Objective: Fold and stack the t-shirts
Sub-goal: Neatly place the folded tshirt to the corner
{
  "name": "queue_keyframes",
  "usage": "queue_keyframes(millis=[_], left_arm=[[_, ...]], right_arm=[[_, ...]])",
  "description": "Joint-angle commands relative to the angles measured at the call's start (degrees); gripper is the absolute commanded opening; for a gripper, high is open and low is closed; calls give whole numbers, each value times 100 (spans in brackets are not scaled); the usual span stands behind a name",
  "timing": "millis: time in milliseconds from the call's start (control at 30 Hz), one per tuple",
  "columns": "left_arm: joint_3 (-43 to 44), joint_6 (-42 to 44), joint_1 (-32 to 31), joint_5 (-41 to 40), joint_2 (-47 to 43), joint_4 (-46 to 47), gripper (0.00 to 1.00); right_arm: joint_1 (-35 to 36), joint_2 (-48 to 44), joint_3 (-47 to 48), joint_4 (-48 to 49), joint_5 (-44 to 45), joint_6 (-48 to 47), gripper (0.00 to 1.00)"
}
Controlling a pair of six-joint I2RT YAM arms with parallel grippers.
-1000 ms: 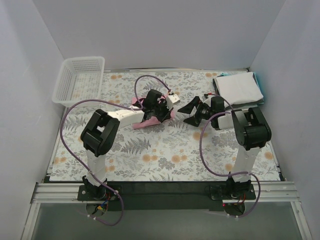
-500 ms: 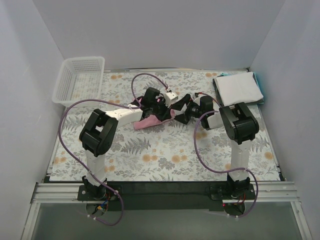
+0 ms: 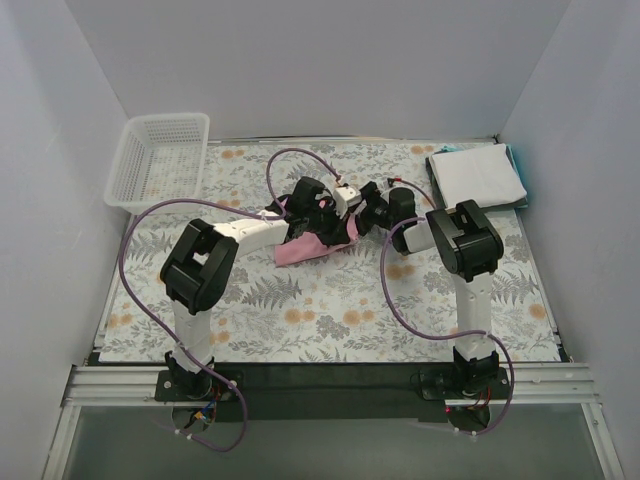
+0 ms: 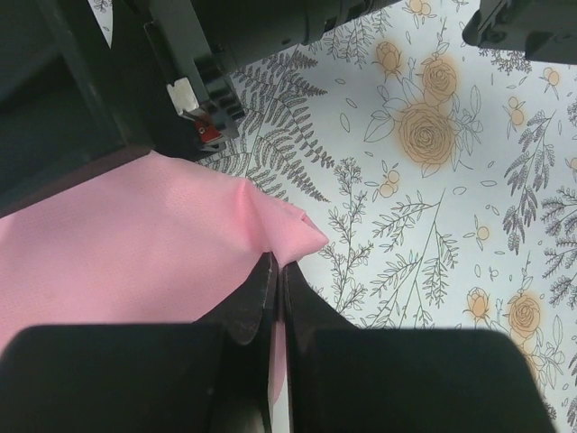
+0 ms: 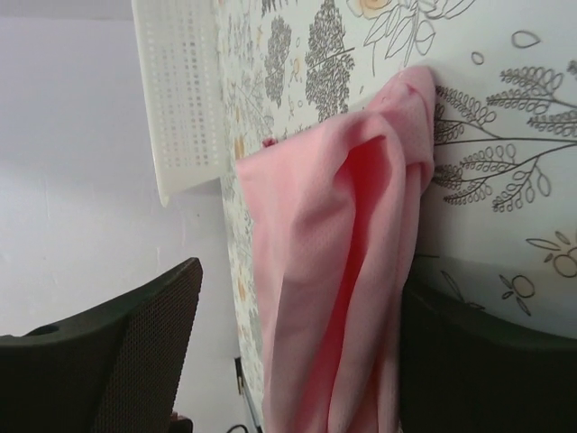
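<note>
A plain pink t-shirt (image 3: 303, 247) lies bunched in the middle of the floral tablecloth. My left gripper (image 3: 328, 222) is shut on a peaked fold of the pink cloth (image 4: 135, 244), pinched at the tips (image 4: 278, 263). My right gripper (image 3: 367, 215) is right beside it, on the shirt's right side. In the right wrist view the pink shirt (image 5: 334, 271) hangs in folds between the two fingers, which stand wide apart around it (image 5: 302, 298). A stack of folded white t-shirts (image 3: 478, 174) with teal edges rests at the back right.
A white mesh basket (image 3: 160, 160) stands at the back left corner, also in the right wrist view as a white basket (image 5: 185, 90). Grey walls close off the table on three sides. Purple cables loop over both arms.
My right arm has moved a short way left, up against the pink shirt and my left gripper. The left gripper has kept its hold on the cloth, shifting only slightly.
</note>
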Motion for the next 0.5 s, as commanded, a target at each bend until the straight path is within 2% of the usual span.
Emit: queue_keyframes(millis=[0,100,133,200,233,300,367,400,433,467], left_arm=[[86,-78,2,202,-379,56,0],[104,-139,2,237,-361,82,0],[113,-166,2,246,-353,91,0],[130,-271,2,298,-387,82,1],[130,-297,2,307,-414,30,9],[130,-359,10,351,-554,-67,17],[96,-377,72,351,-799,-304,24],[69,-412,107,360,-896,-374,27],[34,-447,159,378,-1002,-497,29],[-10,-465,273,404,-1203,-576,34]], right_arm=[[58,267,24,-199,423,-199,68],[67,302,41,-252,449,-383,50],[58,294,59,-296,449,-462,32],[32,241,216,-602,370,-1047,14],[6,189,339,-917,300,-1357,2],[-38,22,848,-1863,230,-2417,1],[-144,-241,1208,-2324,168,-3123,1],[-187,-330,1349,-2875,168,-3440,1],[-275,-391,1490,-3150,133,-4156,1],[-311,-488,1622,-3483,115,-4485,1]])
